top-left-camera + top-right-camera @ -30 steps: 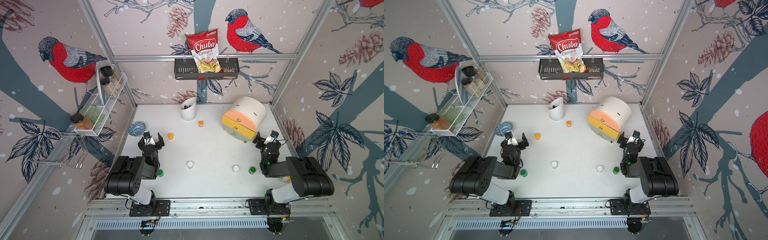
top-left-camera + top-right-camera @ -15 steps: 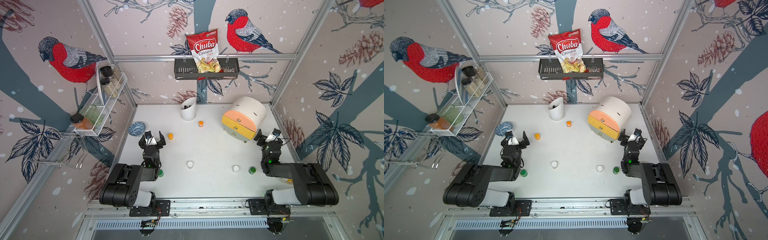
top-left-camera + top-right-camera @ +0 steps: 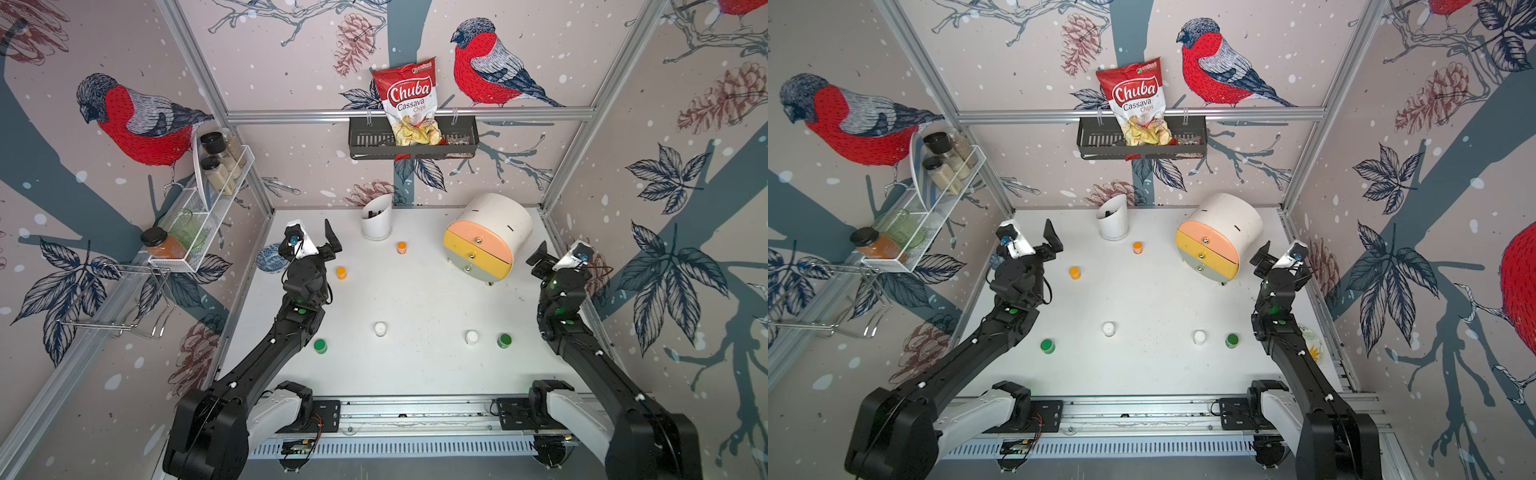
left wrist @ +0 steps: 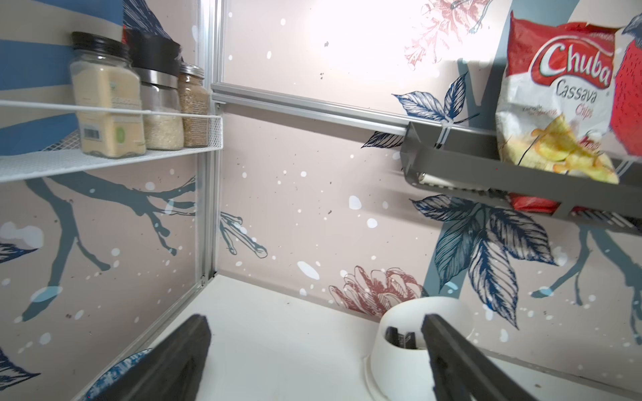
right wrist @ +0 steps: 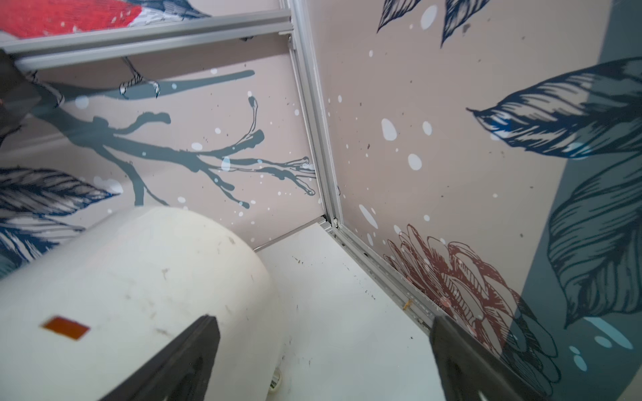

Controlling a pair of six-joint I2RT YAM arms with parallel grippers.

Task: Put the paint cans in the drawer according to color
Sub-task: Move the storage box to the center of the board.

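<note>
Both pincers are spread wide, nothing between the fingers on either one. Read the white table (image 3: 415, 374) as a clock with 12 at the back wall. The left gripper (image 4: 312, 317) hangs around 10, raised off the surface. The right gripper (image 5: 323, 317) is near 3, close beside the drawer (image 3: 488, 237), which stands at about 2 with all three fronts shut.

Every pot is loose on the table, none in the chest:
- an orange can (image 3: 401, 247) at 12, near the holder cup (image 3: 376, 224)
- second orange can (image 3: 341, 272) at 10
- a white can (image 3: 380, 328) at 7
- second white can (image 3: 471, 336) at 4
- a green can (image 3: 320, 345) at 8, beside the left arm
- second green can (image 3: 504, 340) just beside that 4 o'clock white one
</note>
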